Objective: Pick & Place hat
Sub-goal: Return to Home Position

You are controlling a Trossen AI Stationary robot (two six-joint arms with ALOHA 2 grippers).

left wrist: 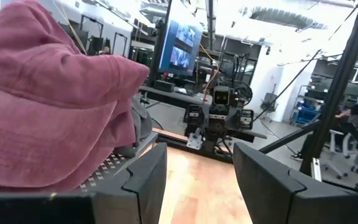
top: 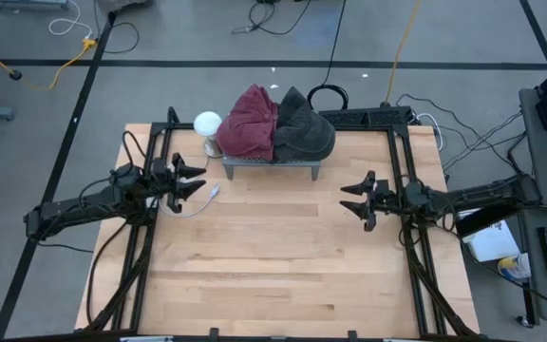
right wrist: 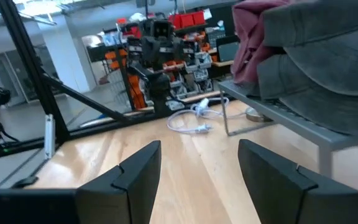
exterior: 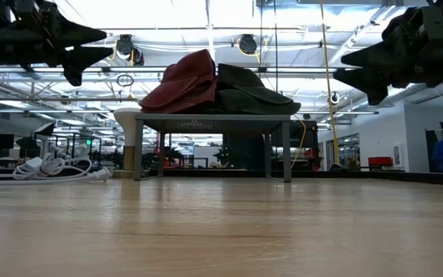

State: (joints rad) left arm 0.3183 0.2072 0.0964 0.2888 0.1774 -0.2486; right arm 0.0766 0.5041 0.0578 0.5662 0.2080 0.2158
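Note:
A dark red hat [top: 250, 123] and a dark grey hat [top: 307, 131] lie side by side on a small grey metal rack [top: 272, 167] at the table's far middle; in the low view the red hat [exterior: 183, 83] leans against the grey hat [exterior: 252, 91]. My left gripper [top: 196, 180] hangs open above the table, left of the rack, with nothing between its fingers. My right gripper [top: 352, 202] hangs open to the right of the rack, nearer the front, also empty. The left wrist view shows the red hat [left wrist: 48, 106] close by; the right wrist view shows the grey hat [right wrist: 328, 68].
A white round object [top: 207, 123] stands left of the rack. A white cable [top: 193, 204] lies coiled on the table under my left gripper. Black frame rails [top: 402, 152] run along both table sides. Bare wood spreads across the table's near half.

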